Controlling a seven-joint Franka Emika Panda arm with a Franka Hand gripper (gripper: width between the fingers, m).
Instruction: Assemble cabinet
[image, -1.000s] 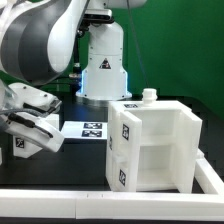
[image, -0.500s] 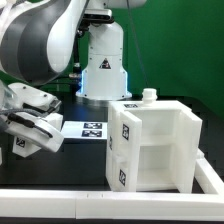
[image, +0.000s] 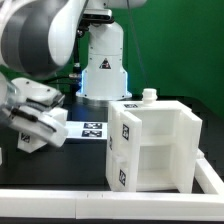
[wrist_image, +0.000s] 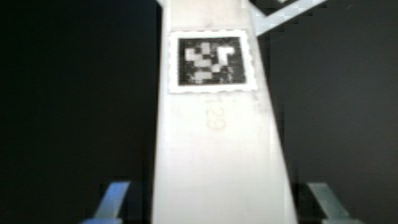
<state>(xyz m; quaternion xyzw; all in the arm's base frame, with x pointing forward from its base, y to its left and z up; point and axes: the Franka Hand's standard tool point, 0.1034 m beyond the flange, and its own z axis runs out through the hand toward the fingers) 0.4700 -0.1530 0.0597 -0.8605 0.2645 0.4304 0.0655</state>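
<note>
The white cabinet shell (image: 160, 145) stands on the dark table at the exterior view's right. Its open compartments face the front, and it carries tags on its left side and top. My gripper (image: 33, 125) is at the far left, above the table and tilted. It is shut on a long flat white cabinet panel (image: 48, 130) that bears a square tag. In the wrist view the panel (wrist_image: 217, 130) runs up the middle between my gripper's (wrist_image: 219, 205) two fingers (wrist_image: 116, 200), tag facing the camera. The panel is well apart from the shell.
The marker board (image: 92, 129) lies flat between my gripper and the shell. The arm's white base (image: 104, 65) stands behind it. A small white knob (image: 149, 95) sits on the shell's top. A white rail (image: 60, 200) runs along the front edge.
My gripper and the panel have barely moved. The shell has not moved.
</note>
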